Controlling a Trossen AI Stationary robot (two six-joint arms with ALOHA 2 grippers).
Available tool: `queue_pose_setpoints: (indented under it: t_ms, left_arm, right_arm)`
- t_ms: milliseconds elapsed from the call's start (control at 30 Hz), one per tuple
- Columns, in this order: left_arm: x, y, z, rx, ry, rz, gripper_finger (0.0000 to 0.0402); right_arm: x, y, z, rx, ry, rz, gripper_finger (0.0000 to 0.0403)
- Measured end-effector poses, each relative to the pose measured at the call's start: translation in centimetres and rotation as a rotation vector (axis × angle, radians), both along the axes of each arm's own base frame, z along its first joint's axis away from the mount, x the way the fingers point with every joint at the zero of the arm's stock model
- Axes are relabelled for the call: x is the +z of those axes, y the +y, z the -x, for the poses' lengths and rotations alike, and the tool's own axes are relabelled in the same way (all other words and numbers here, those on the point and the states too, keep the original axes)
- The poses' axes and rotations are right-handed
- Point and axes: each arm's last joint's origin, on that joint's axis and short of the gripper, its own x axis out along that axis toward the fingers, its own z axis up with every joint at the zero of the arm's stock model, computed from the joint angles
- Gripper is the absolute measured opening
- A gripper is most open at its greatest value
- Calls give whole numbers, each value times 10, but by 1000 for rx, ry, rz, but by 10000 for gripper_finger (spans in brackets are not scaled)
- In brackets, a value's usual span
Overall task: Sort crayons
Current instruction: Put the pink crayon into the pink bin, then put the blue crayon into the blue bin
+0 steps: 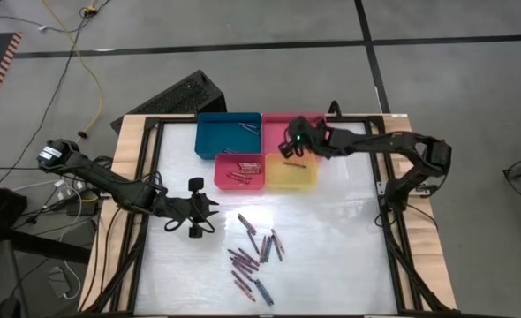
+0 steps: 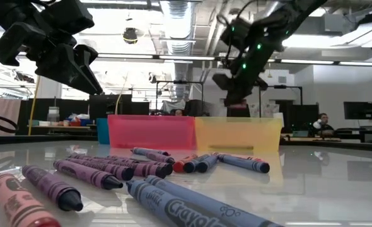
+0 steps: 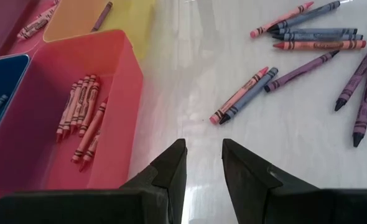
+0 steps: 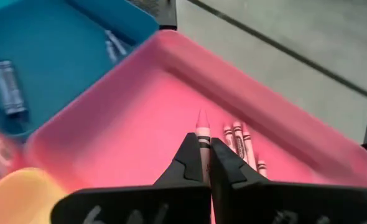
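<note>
- Right gripper [image 4: 203, 163] sits above the pink tray [image 1: 278, 121] at upper centre of the high view; its jaws are clamped on a pink crayon [image 4: 202, 132], tip poking out past the fingertips.
- A few pink crayons already lie in that tray, just beyond the held one in the right wrist view.
- Left gripper [image 3: 203, 168] hovers over bare table left of centre in the high view, jaws apart, nothing between them.
- Loose crayons [image 1: 253, 252] lie scattered on the white table below centre of the high view: purples, blues, a few reds. The nearest pair to the left gripper is a red and a blue lying side by side [image 3: 242, 96].
- Red tray [image 3: 59, 118] holds a row of red crayons; blue tray [image 1: 228, 132] holds a few and yellow tray [image 1: 291, 172] just one.
- We judge the step in hand to be the drop into the pink tray. To do it well: keep the crayon over the tray floor, well inside the rim, then release low so it doesn't bounce out.
- For the left gripper, we'd take one crayon only from the touching pair, closing across its middle.
</note>
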Motion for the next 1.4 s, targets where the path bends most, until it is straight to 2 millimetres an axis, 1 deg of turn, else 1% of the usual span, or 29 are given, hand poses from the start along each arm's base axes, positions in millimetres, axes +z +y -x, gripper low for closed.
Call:
queue_pose_setpoints:
  t_ms: [133,367,467,600,767,967,1067,1233,1300,1400]
  left_arm:
    - [-2,1,1,0,24,-8,94]
    - [-3,1,2,2,35,-12,94]
    - [-3,1,2,1,36,-13,94]
    - [-3,1,2,-1,37,-18,94]
    - [-3,1,2,3,35,-23,94]
    - [-3,1,2,4,35,-22,94]
    - [-3,1,2,6,34,-19,94]
    - [-3,1,2,7,34,-18,94]
    - [-3,1,2,7,34,-18,94]
    - [-3,1,2,8,33,-16,94]
  right_arm:
    - [-13,-23,4,-21,23,-44,6]
    - [-50,-53,3,-49,93,-118,6]
    - [-63,-60,2,-69,100,-152,6]
    - [-75,-66,1,-88,119,-169,11]
    - [-80,-69,1,-107,115,-186,33]
    - [-77,-71,3,-114,107,-172,65]
    - [-71,-71,4,-105,104,-165,75]
    - [-41,-67,0,-20,17,-194,79]
    - [-28,-62,-2,30,-10,-218,79]
    - [-5,-47,-5,116,-66,-233,79]
